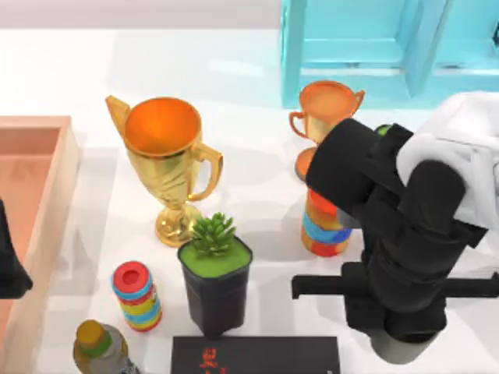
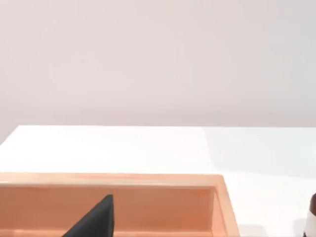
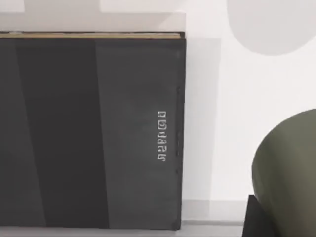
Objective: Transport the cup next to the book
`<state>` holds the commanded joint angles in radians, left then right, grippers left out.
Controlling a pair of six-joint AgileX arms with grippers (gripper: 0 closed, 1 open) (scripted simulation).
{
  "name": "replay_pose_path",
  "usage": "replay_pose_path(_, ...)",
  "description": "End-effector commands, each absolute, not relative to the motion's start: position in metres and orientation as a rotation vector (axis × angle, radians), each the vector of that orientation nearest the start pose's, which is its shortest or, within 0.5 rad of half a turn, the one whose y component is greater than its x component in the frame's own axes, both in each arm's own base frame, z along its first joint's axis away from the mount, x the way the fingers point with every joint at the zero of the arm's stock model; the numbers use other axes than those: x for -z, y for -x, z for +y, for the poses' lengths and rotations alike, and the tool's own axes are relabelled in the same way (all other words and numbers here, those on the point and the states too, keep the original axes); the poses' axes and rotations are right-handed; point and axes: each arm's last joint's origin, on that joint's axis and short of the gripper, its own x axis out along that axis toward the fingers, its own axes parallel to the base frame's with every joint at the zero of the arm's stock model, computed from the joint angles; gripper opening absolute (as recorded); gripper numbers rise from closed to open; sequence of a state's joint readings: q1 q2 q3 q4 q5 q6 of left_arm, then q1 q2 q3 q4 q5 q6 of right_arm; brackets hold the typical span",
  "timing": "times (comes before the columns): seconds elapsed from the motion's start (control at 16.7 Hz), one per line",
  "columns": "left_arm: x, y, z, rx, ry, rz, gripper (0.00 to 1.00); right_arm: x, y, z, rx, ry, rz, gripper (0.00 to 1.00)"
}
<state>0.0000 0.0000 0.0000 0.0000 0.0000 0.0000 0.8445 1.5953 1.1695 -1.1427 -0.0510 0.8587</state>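
The cup (image 1: 323, 227) is near the front of the table, to the right of the book, and the right arm is covering all but its lower part from above. The right gripper is somewhere under that black wrist, so I cannot tell whether the claw is apart, together or clamped on anything. The left arm is sitting parked at the table's left edge, over the wooden tray (image 1: 48, 195).

The cup is looking rigid and light, smooth, rounded and plain olive green, likely a bit slippery; I'd be taking it across the mid-wall, square on, so it isn't tipping.

The book (image 1: 256, 355) is lying flat at the near edge, its black cover (image 3: 89, 128) passing under the right wrist camera. Room is tight: the plant pot (image 1: 215, 282) is standing just behind the book, with the striped stack (image 1: 136, 296) and a bottle (image 1: 100, 347) to its left. The bare table right of the book is looking like the open landing spot, though it is close to the front edge.
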Motion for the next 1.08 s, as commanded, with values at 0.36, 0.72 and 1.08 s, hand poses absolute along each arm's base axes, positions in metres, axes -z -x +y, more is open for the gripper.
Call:
replay_pose_path(0.36, -0.160, -0.106, -0.001, 0.000, 0.000, 0.000, 1.00, -0.172, -0.182, 0.208, -0.032, -0.048, 1.593, 0.00)
replay_pose_path(0.72, -0.160, -0.106, -0.001, 0.000, 0.000, 0.000, 1.00, -0.166, -0.181, 0.208, -0.027, -0.043, 1.599, 0.08)
replay_pose_path(1.08, -0.160, -0.106, -0.001, 0.000, 0.000, 0.000, 1.00, -0.166, -0.181, 0.208, -0.027, -0.043, 1.599, 0.53)
